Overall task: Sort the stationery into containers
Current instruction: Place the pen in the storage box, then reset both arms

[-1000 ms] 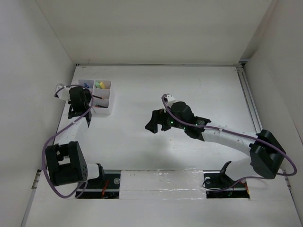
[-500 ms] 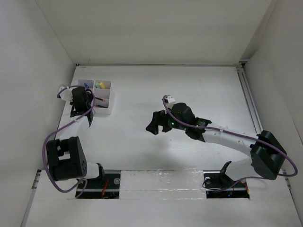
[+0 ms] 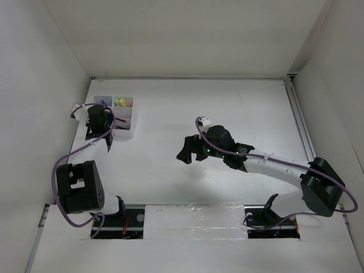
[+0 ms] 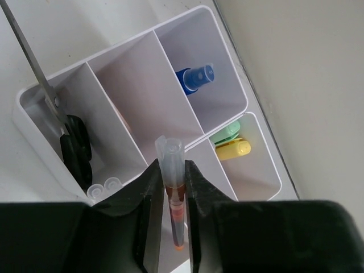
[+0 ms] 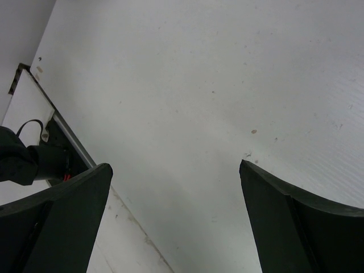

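Observation:
The white organizer box (image 3: 126, 134) (image 4: 34, 142) stands at the table's far left. My left gripper (image 4: 172, 170) hangs right above it, shut on a red pen with a clear cap (image 4: 172, 187). The box holds black-handled scissors (image 4: 74, 145), a blue-capped bottle (image 4: 195, 78), green (image 4: 227, 130) and yellow (image 4: 234, 149) highlighters and clear pen caps (image 4: 103, 187). In the top view my left gripper (image 3: 98, 129) sits at the box's left side. My right gripper (image 3: 189, 152) (image 5: 176, 170) is open and empty over bare table near the middle.
White walls enclose the table (image 3: 227, 108) on the left, back and right. A metal rail (image 3: 300, 122) runs along the right edge. The left arm's purple cable (image 3: 60, 165) loops at the left. The table's near edge strip (image 5: 40, 96) shows in the right wrist view.
My left gripper has shifted slightly downward along the box's left side with the pen. My right gripper has drifted a little toward the near edge.

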Tool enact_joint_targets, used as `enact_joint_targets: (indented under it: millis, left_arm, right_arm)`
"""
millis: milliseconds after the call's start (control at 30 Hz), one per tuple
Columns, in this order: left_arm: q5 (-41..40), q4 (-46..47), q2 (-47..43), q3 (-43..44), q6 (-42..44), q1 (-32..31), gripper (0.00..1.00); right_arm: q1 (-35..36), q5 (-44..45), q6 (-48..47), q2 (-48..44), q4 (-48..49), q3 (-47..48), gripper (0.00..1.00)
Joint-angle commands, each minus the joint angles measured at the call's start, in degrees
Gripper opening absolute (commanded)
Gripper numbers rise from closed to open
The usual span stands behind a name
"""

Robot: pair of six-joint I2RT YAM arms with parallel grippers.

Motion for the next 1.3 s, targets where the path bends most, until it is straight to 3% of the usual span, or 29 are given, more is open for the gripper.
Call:
enact_joint_targets:
  millis: [0,167,233,300,533,700,733,1000,1267]
  left_arm:
    - [0.1,1.1,0.4,-0.5,0.0,-1.0,0.15]
    - [-2.1,-0.9,0.4,1.4,0.7,-3.2,0.51]
    - [-2.7,-1.5,-0.9,1.9,0.7,-3.2,0.59]
    - [-3.4,-2.1,-2.7,1.9,0.7,-3.2,0.66]
    - [-2.9,-4.5,-12.6,4.6,0.7,-3.2,0.75]
    - [-3.4,-11.3,-20.2,8.7,1.9,-3.2,0.87]
    - [-2.7,-12.7,-21.4,9.7,1.9,-3.2,1.00]
    - [6.8,-30.2,-28.7,23.2,12.8,-3.2,1.00]
    - [22.5,-35.3,-43.4,13.9,21.7,-3.2,1.00]
  right_arm:
    - [-0.2,0.0,-0.7,-2.3,2.6,-0.1,1.00]
    - [-0.2,0.0,-0.7,-2.3,2.6,-0.1,1.00]
    - [-0.2,0.0,-0.7,-2.8,2.6,-0.1,1.00]
    - [-0.2,0.0,-0.7,-3.4,2.6,-0.1,1.00]
    - [-0.2,0.6,-1.8,-4.5,0.9,0.5,1.00]
    - [-0.2,1.8,-2.3,-5.7,-1.0,1.1,1.00]
    - [-0.2,1.8,-2.3,-5.7,-2.0,1.1,1.00]
    - [0.8,12.7,-6.5,-16.0,-14.3,3.4,1.00]
    - [2.4,28.8,-9.8,-32.2,-31.5,7.6,1.00]
